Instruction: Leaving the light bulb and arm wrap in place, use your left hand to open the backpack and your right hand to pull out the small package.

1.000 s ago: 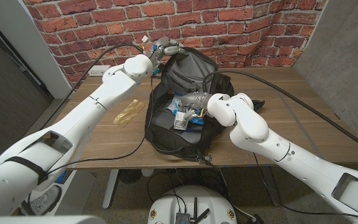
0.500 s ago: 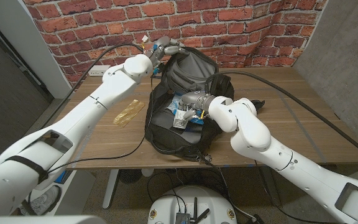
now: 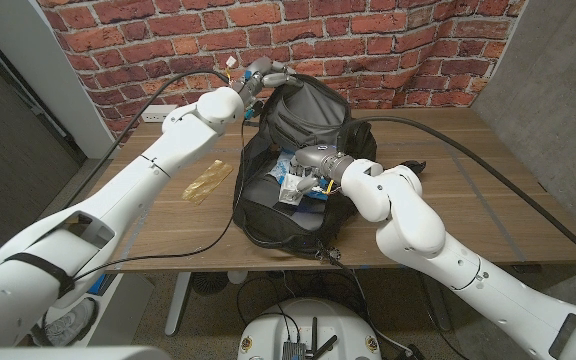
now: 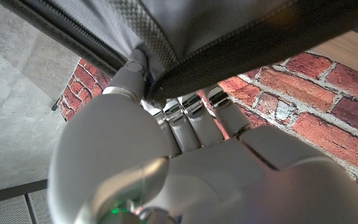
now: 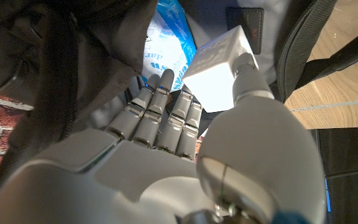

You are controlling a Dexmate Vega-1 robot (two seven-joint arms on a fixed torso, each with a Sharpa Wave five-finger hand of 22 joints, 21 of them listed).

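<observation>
Inside the open black backpack at the centre of the head view, a small white box-shaped package is being held by the right hand above blue-and-white wrapped items, just left of centre in the bag's mouth. In the right wrist view the same package is showing at upper centre, with the right hand closing around it: the thumb is pressing against one side of the box while the fingers are reaching along the other, so the hand is gripping the package and lifting it within the bag. In the head view the right hand is reaching into the opening from the right of the frame. At the upper centre of the head view, the left hand is holding the backpack's top flap up and back toward the brick wall; the left wrist view is showing its fingers curled over the flap's zippered edge. Left of the bag, a tan wrap-like item is lying on the wooden table, apart from the backpack.
</observation>
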